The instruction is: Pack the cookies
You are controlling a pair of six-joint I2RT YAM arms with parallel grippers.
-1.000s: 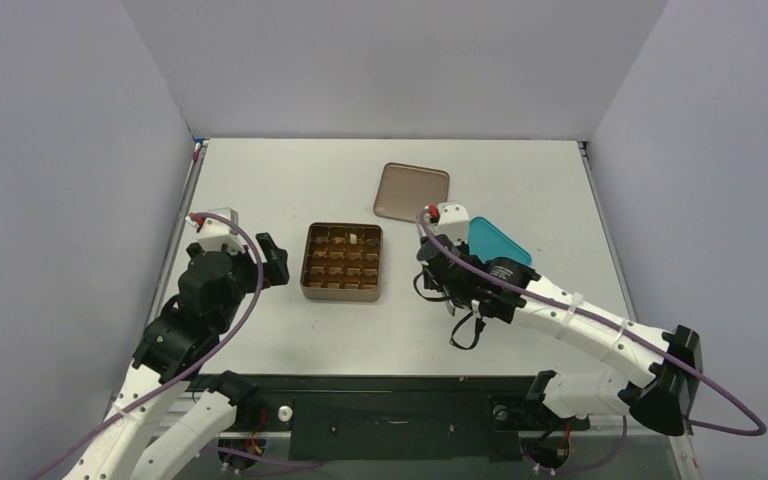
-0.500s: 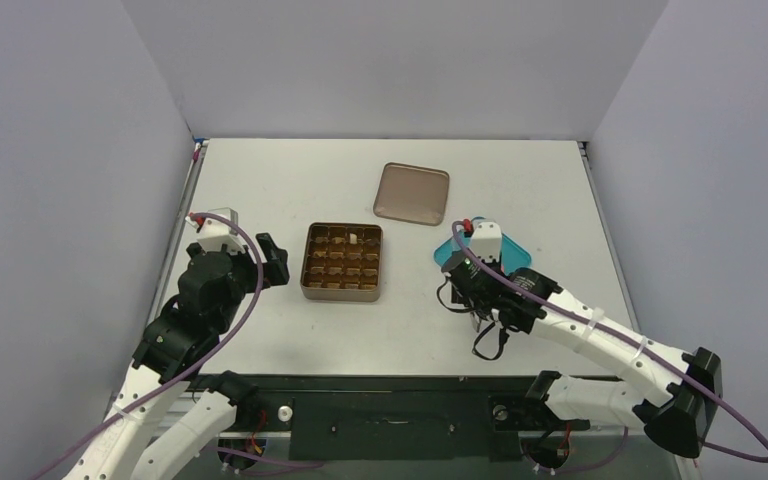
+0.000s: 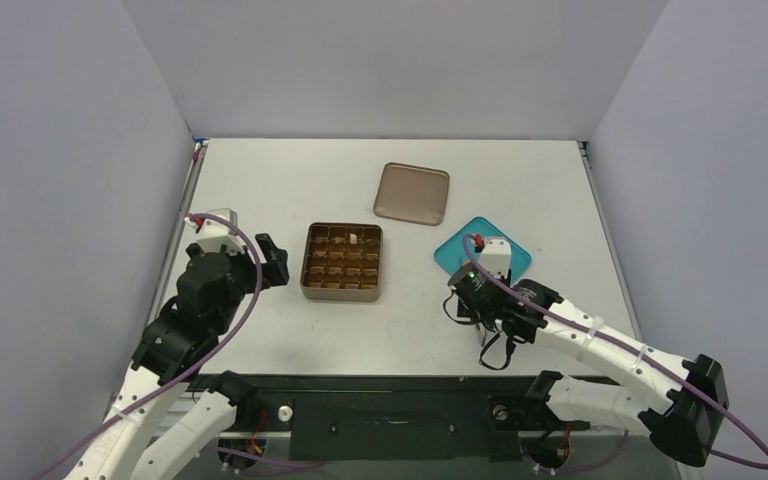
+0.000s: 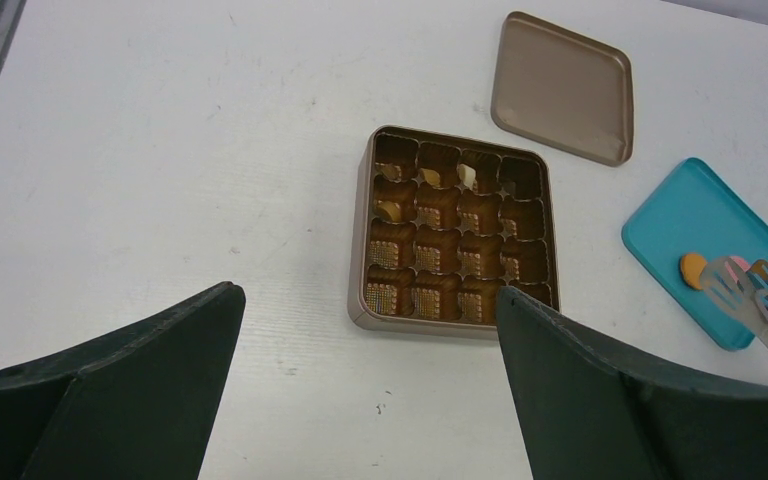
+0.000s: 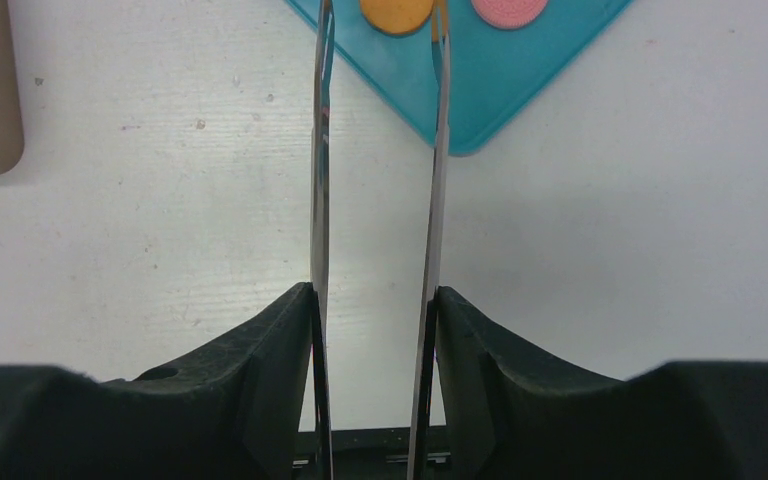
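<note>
An orange round cookie [image 5: 397, 15] and a pink round cookie [image 5: 509, 10] lie on the teal plate [image 5: 500, 80]. My right gripper [image 5: 372, 295] is shut on metal tongs [image 5: 320, 150]. The tongs' blades are slightly apart and their tips reach the orange cookie at the plate's near edge. The left wrist view shows the orange cookie [image 4: 693, 268] by the tongs [image 4: 760, 300]. The gridded brown tin [image 4: 360, 300] holds a cream-white piece [image 4: 468, 177] in one of its far cells. My left gripper [image 4: 367, 293] is open and empty, near the tin's left front.
The tin's brown lid [image 3: 412, 193] lies flat behind the tin [image 3: 307, 262] and left of the teal plate [image 3: 457, 247]. Grey walls close in the table on three sides. My right arm [image 3: 600, 340] stretches across the front right.
My right gripper with the tongs has moved right and toward the front, from beside the tin to the teal plate's near edge. The left arm has not moved.
</note>
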